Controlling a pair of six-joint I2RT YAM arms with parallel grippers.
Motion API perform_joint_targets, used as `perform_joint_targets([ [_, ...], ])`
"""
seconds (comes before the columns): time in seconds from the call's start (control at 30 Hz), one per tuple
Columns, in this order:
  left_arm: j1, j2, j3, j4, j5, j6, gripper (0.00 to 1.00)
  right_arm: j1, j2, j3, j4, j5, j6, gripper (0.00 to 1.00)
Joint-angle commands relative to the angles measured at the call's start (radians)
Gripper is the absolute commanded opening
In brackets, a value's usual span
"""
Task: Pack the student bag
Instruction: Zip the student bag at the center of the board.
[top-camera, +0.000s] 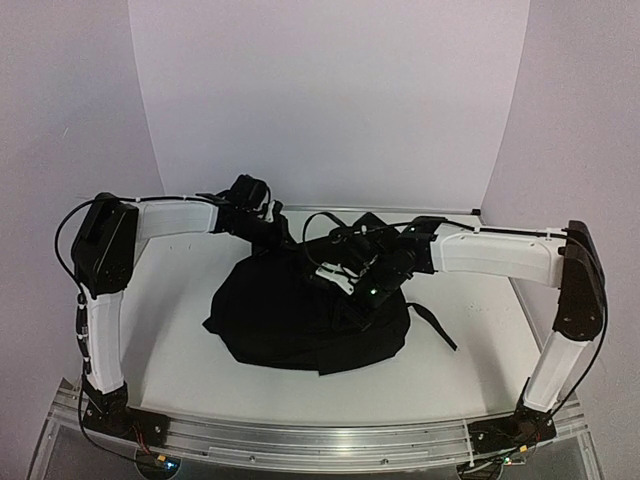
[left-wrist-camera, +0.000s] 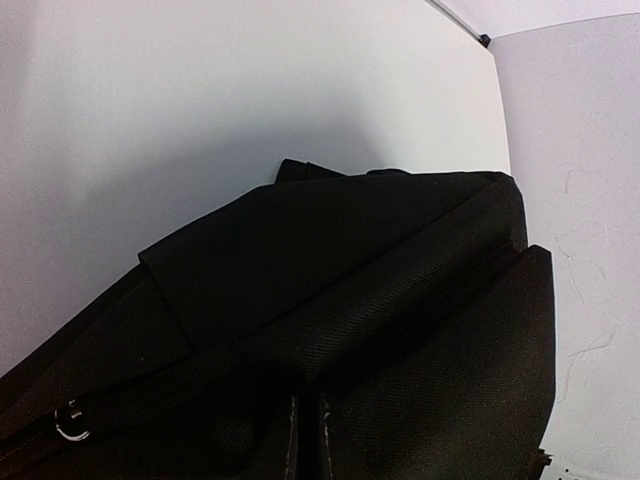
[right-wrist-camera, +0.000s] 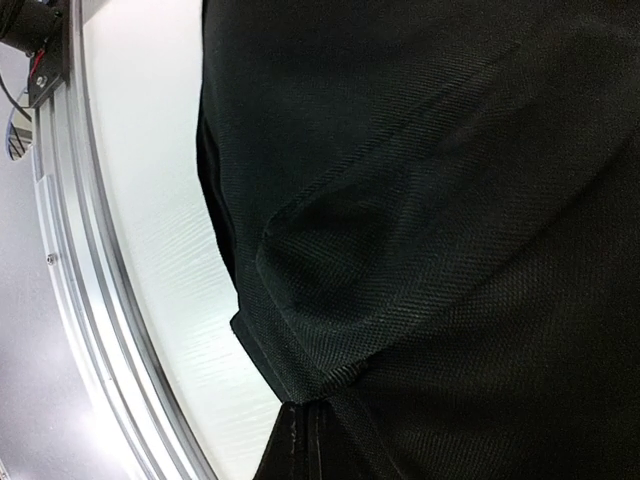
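- Clearly, the left gripper (left-wrist-camera: 305, 445) is clenched on a fold of the student bag (top-camera: 290, 325).
- Likewise the right gripper (right-wrist-camera: 303, 440) pinches its black fabric, jaws nearly closed.

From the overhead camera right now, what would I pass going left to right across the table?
Left arm's black elbow → student bag → loose strap → right arm's black elbow.

Looks like a robotics lab: curved white backdrop (top-camera: 330, 100), white surface (top-camera: 180, 350), aluminium mounting rail (top-camera: 320, 432) along near edge.
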Motion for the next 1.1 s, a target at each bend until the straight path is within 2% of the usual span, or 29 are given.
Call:
perform_joint_targets([
  [0.0,0.054,-0.119,-0.054,0.062,-0.122,0.024,0.0,-0.059,-0.052,-0.018,-0.131,0.061,-0.008,0.0],
  [0.17,0.054,-0.168,-0.141,0.092,-0.132,0.009,0.0,-0.217,-0.001,0.014,-0.128,0.167,-0.022,0.0],
  [0.33,0.054,-0.225,-0.243,0.144,-0.131,-0.025,0.0,-0.362,0.08,0.14,-0.125,0.232,-0.061,0.0],
  [0.53,0.047,-0.293,-0.395,0.239,-0.122,-0.104,0.0,-0.392,0.17,0.257,-0.12,0.261,-0.077,0.0],
  [0.6,0.038,-0.316,-0.445,0.274,-0.118,-0.122,0.0,-0.393,0.176,0.275,-0.12,0.271,-0.069,0.05],
  [0.7,0.015,-0.361,-0.498,0.319,-0.086,-0.124,0.01,-0.415,0.16,0.3,-0.12,0.265,-0.036,0.22],
  [0.8,-0.004,-0.42,-0.535,0.319,-0.111,-0.108,0.27,-0.455,0.114,0.33,-0.123,0.177,0.039,0.58],
  [0.87,-0.006,-0.476,-0.545,0.28,-0.136,-0.088,0.4,-0.469,0.068,0.305,-0.122,0.117,0.068,0.71],
  [0.97,-0.004,-0.538,-0.536,0.182,-0.206,-0.043,0.6,-0.47,-0.007,0.231,-0.12,0.003,0.098,0.79],
  [1.07,0.0,-0.546,-0.5,0.058,-0.276,0.021,0.68,-0.47,-0.055,0.145,-0.119,-0.1,0.123,0.84],
])
